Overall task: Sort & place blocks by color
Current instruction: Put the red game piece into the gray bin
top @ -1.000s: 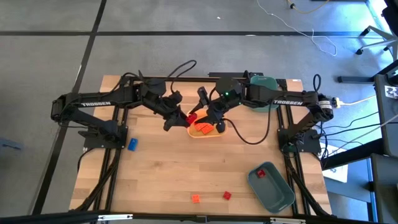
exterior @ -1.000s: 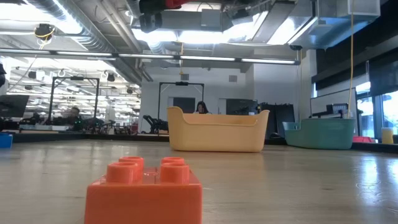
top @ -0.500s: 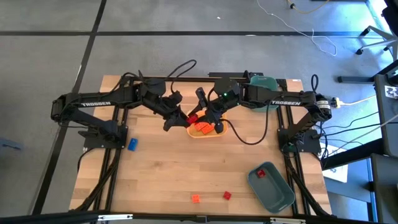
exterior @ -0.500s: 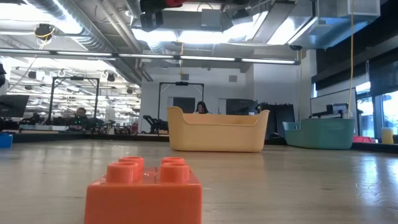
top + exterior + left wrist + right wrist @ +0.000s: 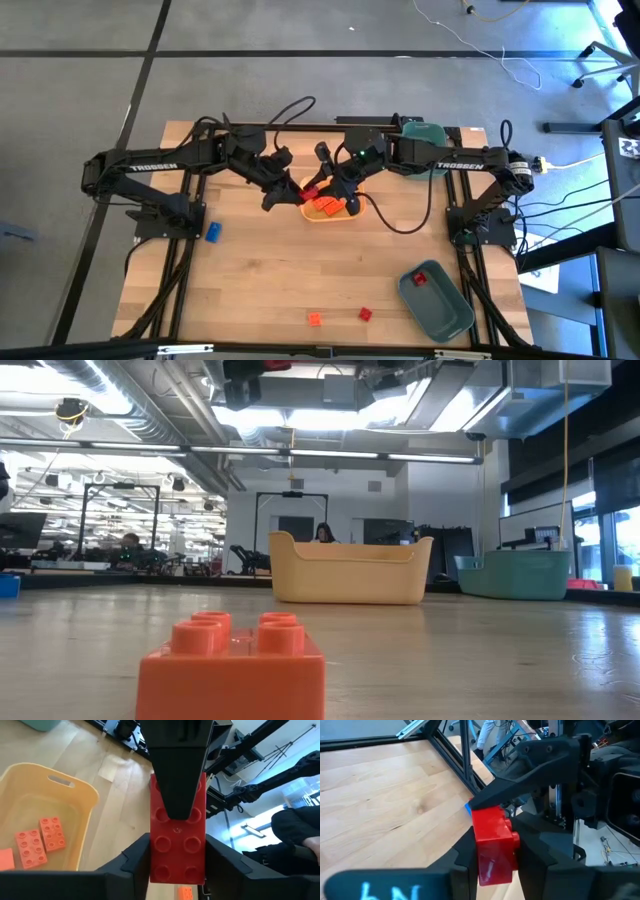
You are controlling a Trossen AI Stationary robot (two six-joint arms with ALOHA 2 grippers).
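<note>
A long red block (image 5: 310,190) hangs in the air over the left rim of the yellow tray (image 5: 345,215), held from both sides. My left gripper (image 5: 177,867) comes from the table's left and is shut on one end. My right gripper (image 5: 495,860) comes from the right and is shut on the other end. Orange blocks (image 5: 40,840) lie on the tray's floor. Loose on the table are a blue block (image 5: 213,232), an orange block (image 5: 314,319) and a red block (image 5: 365,314). My left gripper pinches the red block's two long sides (image 5: 152,870) between its fingers at the end nearest it. The block reaches forward along the fingers, studs showing, clear of the tray. My right gripper pinches the block's far end: one finger (image 5: 177,780) lies on the studded face, and the studs (image 5: 512,839) meet it. The other finger (image 5: 462,857) is on the opposite face. It comes from the table's right, slanting down.
A teal bin (image 5: 445,310) at the near right holds one red block (image 5: 420,279). A second teal bin (image 5: 428,133) stands at the far edge behind my right arm. In the low view the orange block (image 5: 232,665) sits close in front, the tray (image 5: 350,570) beyond it.
</note>
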